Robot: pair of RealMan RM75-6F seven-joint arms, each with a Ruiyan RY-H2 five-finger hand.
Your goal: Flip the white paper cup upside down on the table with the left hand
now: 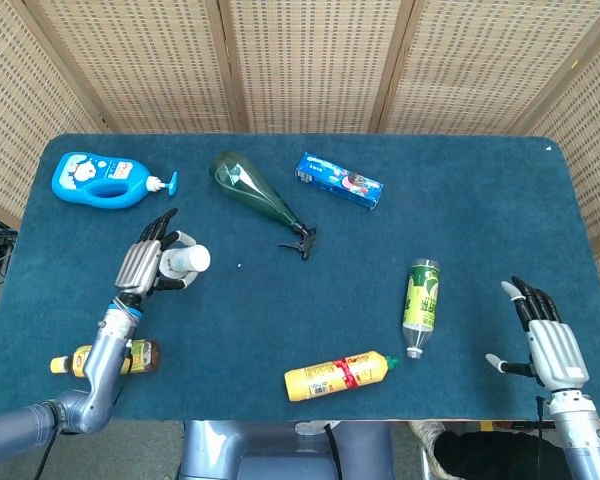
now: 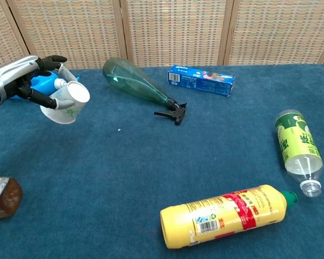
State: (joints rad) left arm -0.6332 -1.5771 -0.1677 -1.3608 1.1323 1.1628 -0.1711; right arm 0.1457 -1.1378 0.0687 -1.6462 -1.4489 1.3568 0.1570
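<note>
The left hand [image 2: 22, 81] holds the white paper cup [image 2: 68, 101] up off the blue surface [image 2: 167, 162], fingers wrapped round it. The cup is tilted and could slip out or get squashed while turning. The right hand [image 1: 552, 345] has its fingers spread, holding nothing

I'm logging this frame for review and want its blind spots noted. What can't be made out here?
- Right hand: outside the chest view; head view only.
- Amber bottle: cut by the chest view's left edge; in the head view the left arm crosses it.
- Print on the toothpaste box: too small in both views.
- White paper cup in the left hand: its inside is unseen; the head view shows only its base.
</note>
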